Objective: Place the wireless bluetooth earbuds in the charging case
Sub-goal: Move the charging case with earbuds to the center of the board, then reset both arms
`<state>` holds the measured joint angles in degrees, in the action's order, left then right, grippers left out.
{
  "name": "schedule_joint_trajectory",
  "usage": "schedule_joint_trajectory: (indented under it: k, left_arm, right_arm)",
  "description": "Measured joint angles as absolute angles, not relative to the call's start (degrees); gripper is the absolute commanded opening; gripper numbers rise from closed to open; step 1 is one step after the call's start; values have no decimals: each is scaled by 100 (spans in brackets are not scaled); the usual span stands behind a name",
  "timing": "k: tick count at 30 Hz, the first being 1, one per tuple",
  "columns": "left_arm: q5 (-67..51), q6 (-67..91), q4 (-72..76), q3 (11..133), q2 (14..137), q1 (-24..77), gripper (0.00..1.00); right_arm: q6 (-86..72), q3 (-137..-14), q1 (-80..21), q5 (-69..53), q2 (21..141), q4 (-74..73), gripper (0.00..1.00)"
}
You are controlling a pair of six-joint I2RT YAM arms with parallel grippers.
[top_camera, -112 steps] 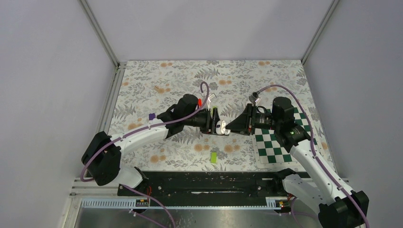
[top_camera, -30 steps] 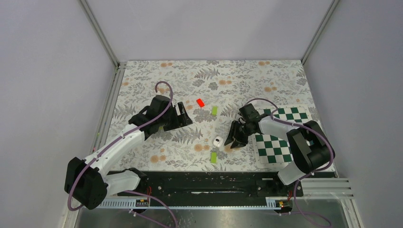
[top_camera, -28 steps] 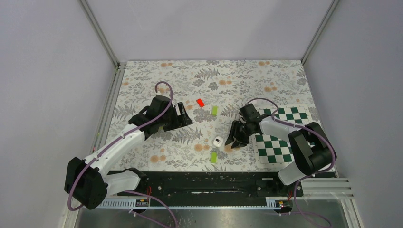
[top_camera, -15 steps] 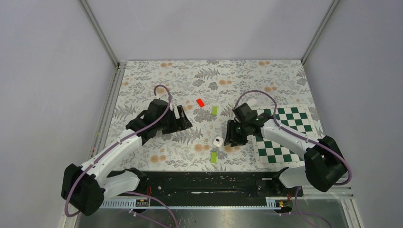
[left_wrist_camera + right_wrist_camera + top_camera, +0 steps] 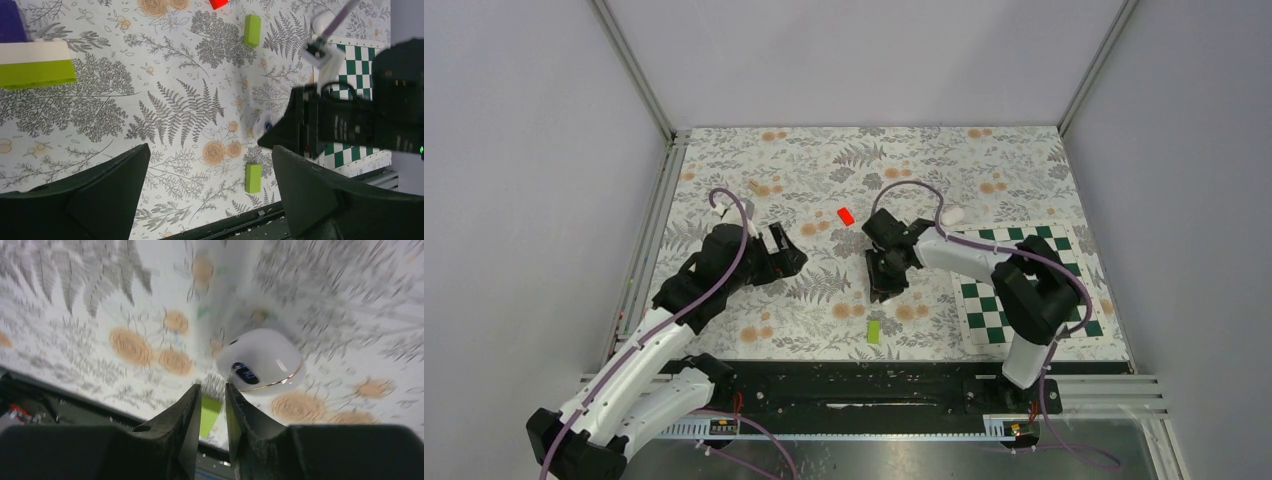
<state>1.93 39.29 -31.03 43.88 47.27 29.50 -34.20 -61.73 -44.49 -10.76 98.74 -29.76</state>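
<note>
– Where is the charging case (image 5: 260,360) found?

– It is seen on the surface (image 5: 984,160), apparently closed, just past the tips of the right fingers (image 5: 170,435), not between them. Those fingers are held nearly together, with nothing gripped. The left fingers (image 5: 100,200) are spread wide, empty, well apart from it.

– What could be spoiled?

– The glossy shell could be knocked toward the green block (image 5: 209,412) if the narrowed tips are swung sideways.
</note>
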Motion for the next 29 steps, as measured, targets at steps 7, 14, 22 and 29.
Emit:
schedule_joint_trajectory:
  k: [7,14,22,29]
  left_arm:
    - [395,4073,-3363,4202,4195,2950,99]
    - [939,4139,-3616,4254,3946,2950,99]
    - [1264,3564,-4209,5524,4644,2939,99]
    - [1400,3334,-4407,5854,4799,2939,99]
  right_arm:
    - [-3153,-7057,-4045,-174,10291,-3387,62]
    - [-3048,-6622,-3940,987,8058,-3756,99]
    - [-3070,-6580,-3938,2788,5719,-4801,99]
    - [-3074,-6735,-3938,3756,4560,-5544,98]
